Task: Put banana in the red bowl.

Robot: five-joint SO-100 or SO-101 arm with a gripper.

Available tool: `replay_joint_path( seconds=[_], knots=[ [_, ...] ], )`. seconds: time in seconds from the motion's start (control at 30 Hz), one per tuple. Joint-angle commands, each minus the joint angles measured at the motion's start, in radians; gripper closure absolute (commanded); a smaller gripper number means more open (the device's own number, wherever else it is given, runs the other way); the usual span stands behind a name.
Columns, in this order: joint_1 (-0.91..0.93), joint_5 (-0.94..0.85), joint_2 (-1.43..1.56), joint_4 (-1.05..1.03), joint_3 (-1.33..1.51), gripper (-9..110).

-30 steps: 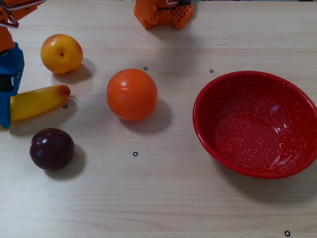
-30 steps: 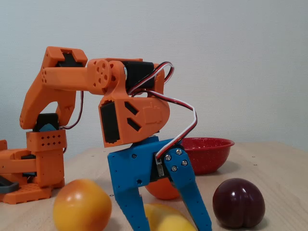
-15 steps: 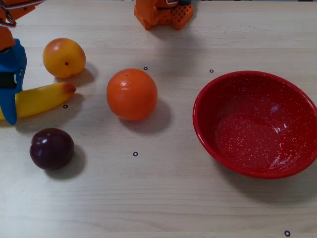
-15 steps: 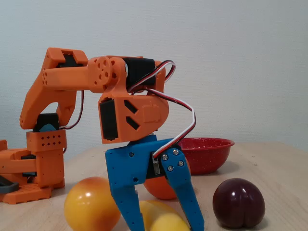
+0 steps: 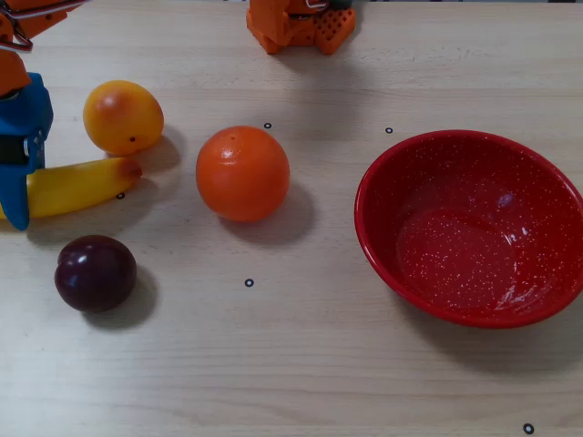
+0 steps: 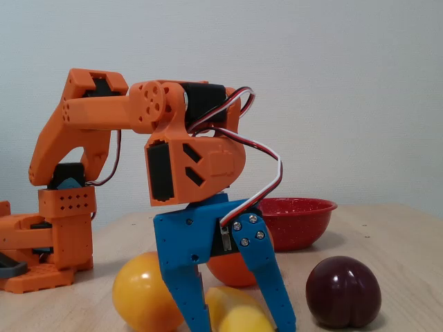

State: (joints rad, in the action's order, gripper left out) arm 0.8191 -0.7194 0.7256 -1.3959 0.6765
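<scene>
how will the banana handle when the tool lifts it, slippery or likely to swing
The banana looks like glossy, hard plastic, so it is probably stiff but somewhat slippery between the blue fingers. The tool straddles it near its middle in the overhead view, so the free ends may droop or pivot. Its curve could let it rock if nudged against the yellow-orange fruit.

Orange arm (image 6: pixel 90 138), blue claw (image 6: pixel 239 325), red-white cable (image 6: pixel 266 181)
</scene>
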Motion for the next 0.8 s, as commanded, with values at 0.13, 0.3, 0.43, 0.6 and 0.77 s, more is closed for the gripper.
replay_joint_path(
  seconds=[0.13, 0.3, 0.43, 0.6, 0.77],
  knots=[
    [-0.051, 0.057, 0.080, -0.077, -0.133, 102],
    [-0.066, 0.098, 0.101, -0.117, -0.166, 102],
    [-0.078, 0.123, 0.121, -0.141, -0.184, 102],
    [-0.092, 0.152, 0.133, -0.166, -0.209, 102],
    [-0.100, 0.175, 0.149, -0.169, -0.218, 102]
  ],
)
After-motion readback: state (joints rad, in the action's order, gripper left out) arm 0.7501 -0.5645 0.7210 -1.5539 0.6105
